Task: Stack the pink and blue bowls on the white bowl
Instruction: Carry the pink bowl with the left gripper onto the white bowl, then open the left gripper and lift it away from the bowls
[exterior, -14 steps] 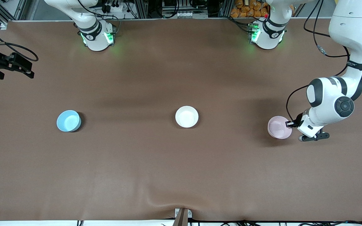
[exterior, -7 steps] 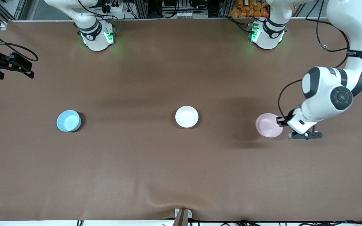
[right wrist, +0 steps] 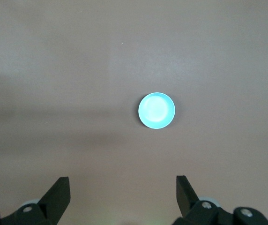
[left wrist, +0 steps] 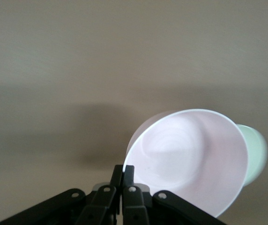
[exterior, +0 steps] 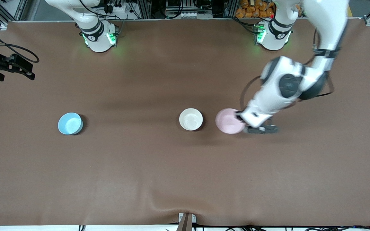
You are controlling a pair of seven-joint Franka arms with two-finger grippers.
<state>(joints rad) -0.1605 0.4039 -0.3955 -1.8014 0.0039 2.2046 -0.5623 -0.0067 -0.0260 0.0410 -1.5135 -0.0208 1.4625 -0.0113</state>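
Note:
My left gripper [exterior: 238, 119] is shut on the rim of the pale pink bowl [exterior: 228, 121] and holds it tilted well above the table, beside the white bowl [exterior: 190, 119] on the side toward the left arm's end. In the left wrist view the fingers [left wrist: 128, 171] pinch the pink bowl [left wrist: 190, 159] at its edge, and the white bowl [left wrist: 256, 149] peeks out past it. The light blue bowl [exterior: 70, 123] rests upright toward the right arm's end. My right gripper [right wrist: 122, 180] hangs open and empty high above the blue bowl [right wrist: 156, 110].
A brown mat [exterior: 159, 166] covers the whole table. Black gear with a cable [exterior: 10, 65] sits at the edge of the right arm's end. A small clamp [exterior: 186, 219] and a wrinkle in the mat mark the front edge.
The left arm has swung the pink bowl from the left arm's end of the table to just beside the white bowl. The right gripper and the other two bowls have not moved.

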